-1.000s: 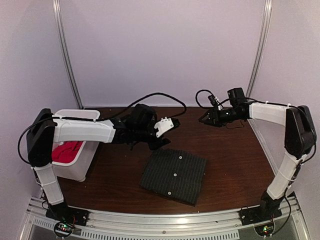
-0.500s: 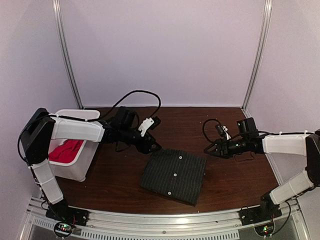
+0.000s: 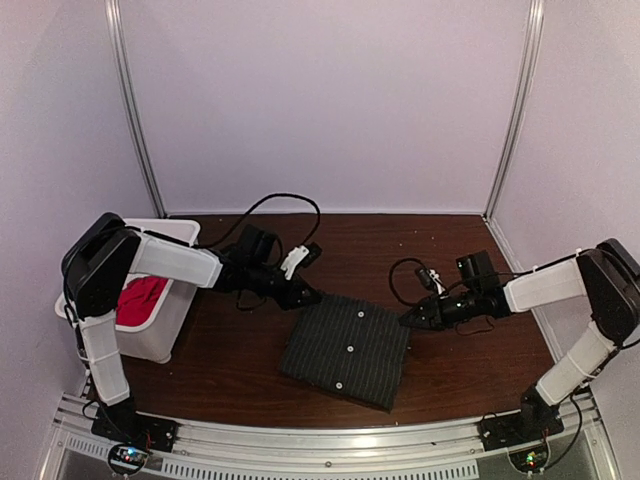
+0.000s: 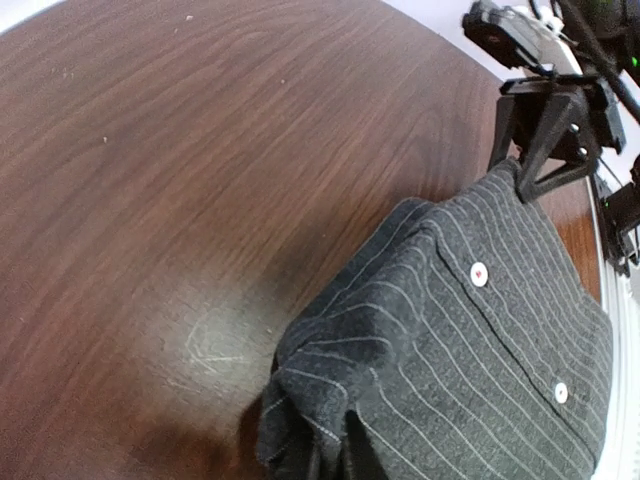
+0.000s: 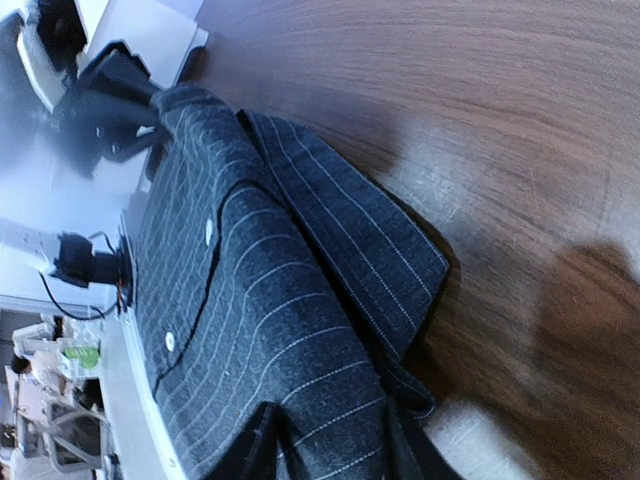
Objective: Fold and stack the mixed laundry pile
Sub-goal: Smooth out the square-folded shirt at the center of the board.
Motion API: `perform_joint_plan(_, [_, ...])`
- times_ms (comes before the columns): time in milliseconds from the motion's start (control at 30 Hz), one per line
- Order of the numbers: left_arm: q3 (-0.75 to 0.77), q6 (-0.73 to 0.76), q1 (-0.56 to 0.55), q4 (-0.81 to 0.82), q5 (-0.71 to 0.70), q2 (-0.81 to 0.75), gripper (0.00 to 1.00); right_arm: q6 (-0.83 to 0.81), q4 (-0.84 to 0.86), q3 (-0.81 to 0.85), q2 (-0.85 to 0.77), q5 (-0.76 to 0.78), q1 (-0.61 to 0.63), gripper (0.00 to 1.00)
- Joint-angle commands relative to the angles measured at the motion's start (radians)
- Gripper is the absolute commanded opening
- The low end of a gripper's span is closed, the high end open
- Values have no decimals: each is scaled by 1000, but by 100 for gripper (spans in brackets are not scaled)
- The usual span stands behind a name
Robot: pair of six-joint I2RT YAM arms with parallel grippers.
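Observation:
The dark pinstriped shirt (image 3: pixel 346 348) lies folded in a rectangle on the table, buttons up. My left gripper (image 3: pixel 308 297) sits low at its far left corner and is shut on a bunched tuck of the cloth (image 4: pixel 335 440). At the far right corner my right gripper (image 3: pixel 407 322) has its fingers on either side of a thick fold (image 5: pixel 335 430), closing on it. Each wrist view shows the other gripper at the opposite corner. The red T-shirt (image 3: pixel 138 298) lies crumpled inside the white bin (image 3: pixel 165 335) at the left.
The bin stands at the table's left edge, close under my left arm. Black cables loop over the table behind both wrists (image 3: pixel 290 205). Bare brown wood (image 3: pixel 455 265) surrounds the shirt, with the metal rail along the near edge (image 3: pixel 320 445).
Both arms dropped from above the table's back down to the shirt's far corners. The left jaws closed on the cloth; the right ones are still closing.

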Motion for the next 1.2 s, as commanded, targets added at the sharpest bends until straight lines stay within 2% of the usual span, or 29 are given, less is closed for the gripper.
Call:
perform_joint_plan(0, [-33,-77,44,139,49,0,0,-28,25,74,49,37,4,17])
perform_joint_plan(67, [-42,-92,53,147,51,2,0,-32,12,104,57,55,3,1])
perform_joint_plan(100, [-47,-100,55,153,48,2,0,-34,-1,121,57,72,4,0])
perform_joint_plan(233, [-66,-154,76,180,28,16,0,-33,-62,183,65,172,3,0])
perform_joint_plan(433, [-82,-199,119,183,-71,81,0,-42,-97,242,165,344,4,0])
perform_joint_plan(667, [-60,-194,120,172,-185,169,0,9,27,275,291,392,15,0])
perform_joint_plan(767, [-46,-192,120,160,-197,186,0,12,28,307,333,376,30,0])
perform_joint_plan(933, [-59,-164,111,145,-146,94,0,-11,-51,346,241,365,56,0])
perform_joint_plan(1167, [-154,-157,107,146,-131,-78,0,-23,-128,313,61,320,60,0])
